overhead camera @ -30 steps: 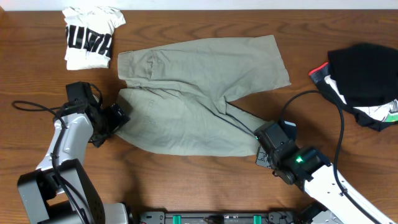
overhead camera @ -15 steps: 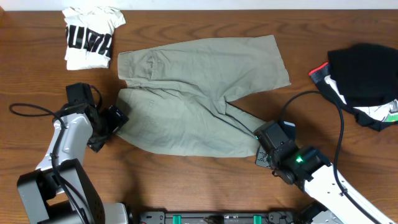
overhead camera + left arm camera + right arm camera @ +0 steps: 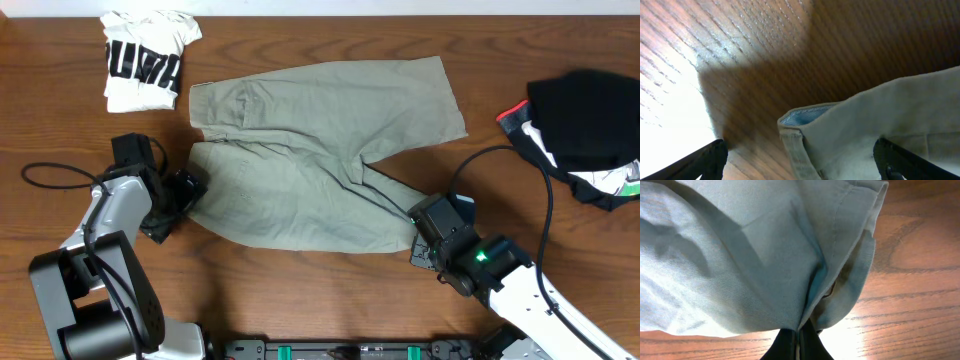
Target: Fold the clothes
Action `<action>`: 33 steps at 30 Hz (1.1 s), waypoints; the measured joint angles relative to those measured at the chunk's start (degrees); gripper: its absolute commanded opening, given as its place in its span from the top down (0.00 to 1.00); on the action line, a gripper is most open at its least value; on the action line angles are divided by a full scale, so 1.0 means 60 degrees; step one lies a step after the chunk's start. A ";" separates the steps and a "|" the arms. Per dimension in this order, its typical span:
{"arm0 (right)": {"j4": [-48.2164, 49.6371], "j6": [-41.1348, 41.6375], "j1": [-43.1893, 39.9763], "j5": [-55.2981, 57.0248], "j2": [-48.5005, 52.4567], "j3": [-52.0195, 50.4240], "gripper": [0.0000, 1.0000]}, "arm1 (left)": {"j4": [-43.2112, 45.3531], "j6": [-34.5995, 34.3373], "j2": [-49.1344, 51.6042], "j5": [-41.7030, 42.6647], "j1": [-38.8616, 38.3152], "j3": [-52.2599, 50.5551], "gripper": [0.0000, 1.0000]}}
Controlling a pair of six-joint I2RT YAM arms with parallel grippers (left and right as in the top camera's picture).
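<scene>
The pale khaki shorts lie spread on the wooden table, waistband at the left, one leg to the upper right, one to the lower right. My left gripper is open at the lower left waistband corner; in the left wrist view the corner with its lighter lining lies between the spread fingers. My right gripper is shut on the hem of the lower leg; in the right wrist view the fabric is pinched between the closed fingers.
A folded white printed tee lies at the back left. A pile of dark clothes sits at the right edge. Cables trail from both arms.
My left gripper has shifted slightly toward the waistband corner. The right gripper and the shorts have hardly moved.
</scene>
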 measured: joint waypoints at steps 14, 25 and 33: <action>0.0226 0.0000 0.0000 -0.0189 0.0000 0.0000 0.99 | 0.0896 -0.0055 0.0004 0.0018 0.0000 0.0000 0.18; 0.0222 0.0000 0.0000 -0.0240 0.0000 0.0000 0.99 | 0.1235 -0.0182 0.0160 0.0492 0.0000 0.0000 0.27; 0.0208 0.0000 0.0000 -0.0255 0.0000 0.0000 0.99 | 0.1351 -0.0211 0.0583 0.0517 0.0000 0.0299 0.30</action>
